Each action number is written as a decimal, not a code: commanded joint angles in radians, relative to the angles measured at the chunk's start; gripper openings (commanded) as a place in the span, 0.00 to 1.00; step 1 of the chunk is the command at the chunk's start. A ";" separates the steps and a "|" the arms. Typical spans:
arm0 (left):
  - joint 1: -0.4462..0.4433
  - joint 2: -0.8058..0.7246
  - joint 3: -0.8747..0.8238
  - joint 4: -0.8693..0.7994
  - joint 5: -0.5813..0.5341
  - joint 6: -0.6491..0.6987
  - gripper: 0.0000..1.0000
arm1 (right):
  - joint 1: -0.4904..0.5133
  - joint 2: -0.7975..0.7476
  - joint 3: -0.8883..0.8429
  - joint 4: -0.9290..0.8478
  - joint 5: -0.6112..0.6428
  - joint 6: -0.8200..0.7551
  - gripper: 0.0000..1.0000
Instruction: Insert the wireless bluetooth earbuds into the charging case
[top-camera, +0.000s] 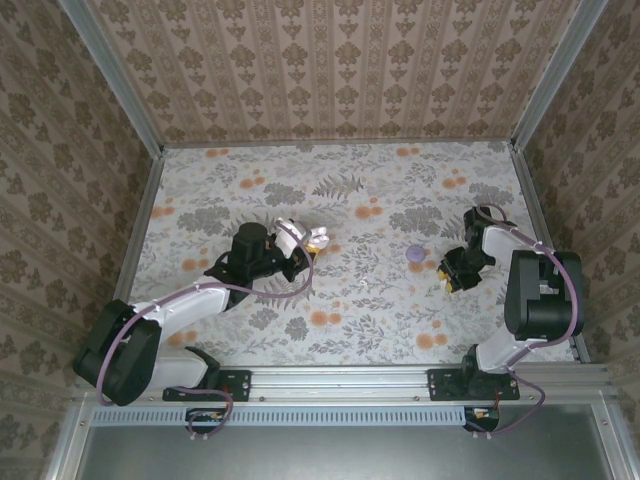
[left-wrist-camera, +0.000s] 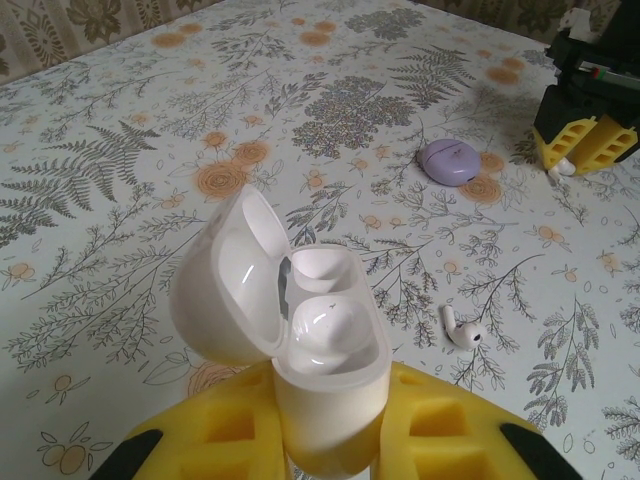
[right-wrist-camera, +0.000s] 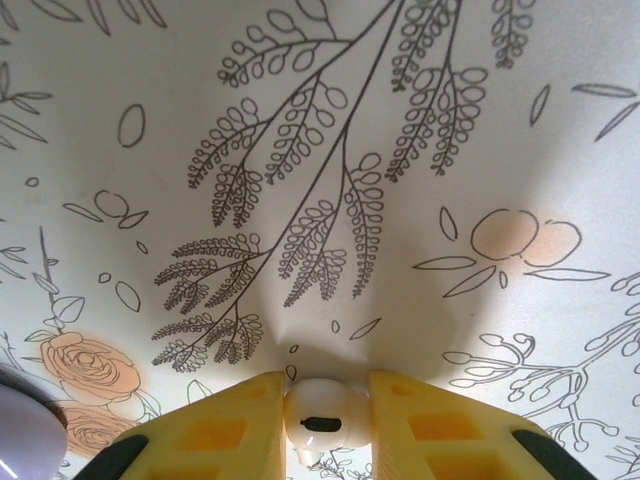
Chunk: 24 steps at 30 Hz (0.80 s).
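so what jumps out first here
The open white charging case, lid tipped back, is clamped between the yellow left fingers low in the left wrist view. One earbud sits pinched between the right fingers; a second earbud lies on the floral table beside the case, a purple disc beyond it.

The glossy white charging case (left-wrist-camera: 330, 340) stands upright, its lid swung open to the left, clamped at its base by the left tool (left-wrist-camera: 330, 445). The first earbud (left-wrist-camera: 462, 328), tiny and white, lies on the counter (left-wrist-camera: 150, 150) just right of the case. The second earbud (right-wrist-camera: 322, 418) sits pinched in the right tool (right-wrist-camera: 325, 440), well off to the case's right.
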 joint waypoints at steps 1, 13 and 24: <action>0.007 0.017 0.013 0.003 0.034 0.006 0.18 | 0.032 -0.013 -0.004 0.022 0.040 -0.015 0.25; -0.013 0.113 -0.003 0.116 0.172 -0.027 0.18 | 0.256 -0.174 -0.043 0.285 0.074 -0.133 0.24; -0.019 0.174 0.025 0.162 0.220 -0.050 0.18 | 0.456 -0.286 -0.015 0.508 0.068 -0.379 0.24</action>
